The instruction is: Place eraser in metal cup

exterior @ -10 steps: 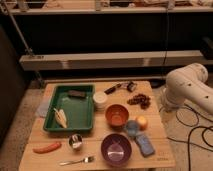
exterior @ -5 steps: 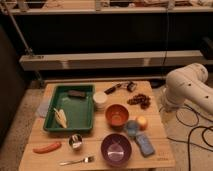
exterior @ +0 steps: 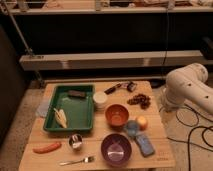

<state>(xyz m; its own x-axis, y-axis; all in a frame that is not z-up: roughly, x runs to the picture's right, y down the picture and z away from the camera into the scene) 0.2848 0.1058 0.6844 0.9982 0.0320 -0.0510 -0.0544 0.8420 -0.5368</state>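
Eraser (exterior: 76,93) dark, flat; claw in view

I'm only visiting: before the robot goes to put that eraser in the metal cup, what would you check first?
1. Is the eraser uncovered? Ok: it lies bare at the far end of the green tray.
2. Is the metal cup upright? Ok: it stands on the table, in front of the tray.
3. Is the metal cup empty? Cannot tell.
4. Is the gripper ready? Cannot tell: it is only a blur at the end of the white arm, right of the table.
5. Is the arm clear of the dishes? Ok.
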